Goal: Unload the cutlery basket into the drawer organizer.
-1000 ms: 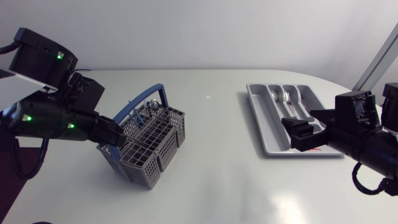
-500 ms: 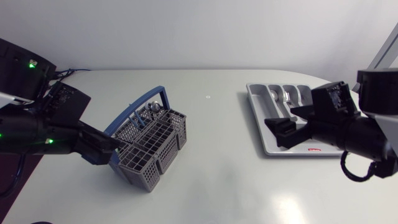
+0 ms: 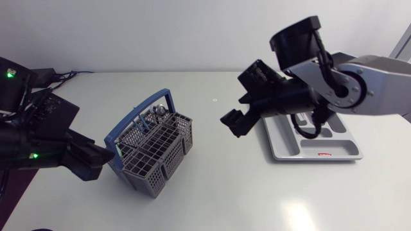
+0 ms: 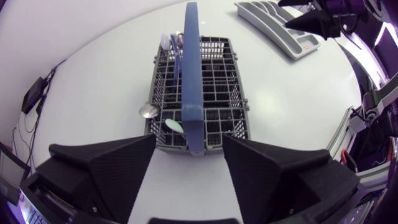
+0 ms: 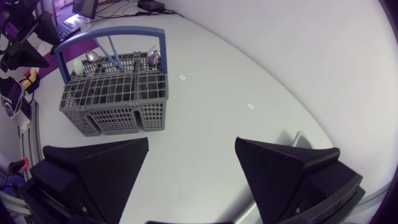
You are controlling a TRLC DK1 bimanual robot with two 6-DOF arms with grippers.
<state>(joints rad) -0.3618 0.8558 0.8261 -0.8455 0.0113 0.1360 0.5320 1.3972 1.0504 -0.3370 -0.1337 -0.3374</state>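
The grey cutlery basket [image 3: 154, 151] with a blue handle [image 3: 142, 110] stands left of the table's middle, and several spoons [image 4: 148, 112] poke out of it. My left gripper [image 3: 101, 157] is just left of the basket, open, its fingers [image 4: 112, 155] wide apart, and the handle's end [image 4: 189, 62] is right ahead of it. The grey drawer organizer [image 3: 321, 146] lies at the right, partly hidden under my right arm. My right gripper [image 3: 241, 106] hangs open and empty over the table, left of the organizer. In the right wrist view the basket [image 5: 118, 99] is well ahead of that gripper [image 5: 193, 146].
Bare white tabletop lies between the basket and the organizer [image 4: 273, 25]. A small mark [image 3: 214, 100] is on the table behind that gap. The table's rounded edge runs close behind the organizer.
My left gripper has opened and drawn back to the left from the basket. My right arm has swung in from the right edge, over the organizer, toward the table's middle.
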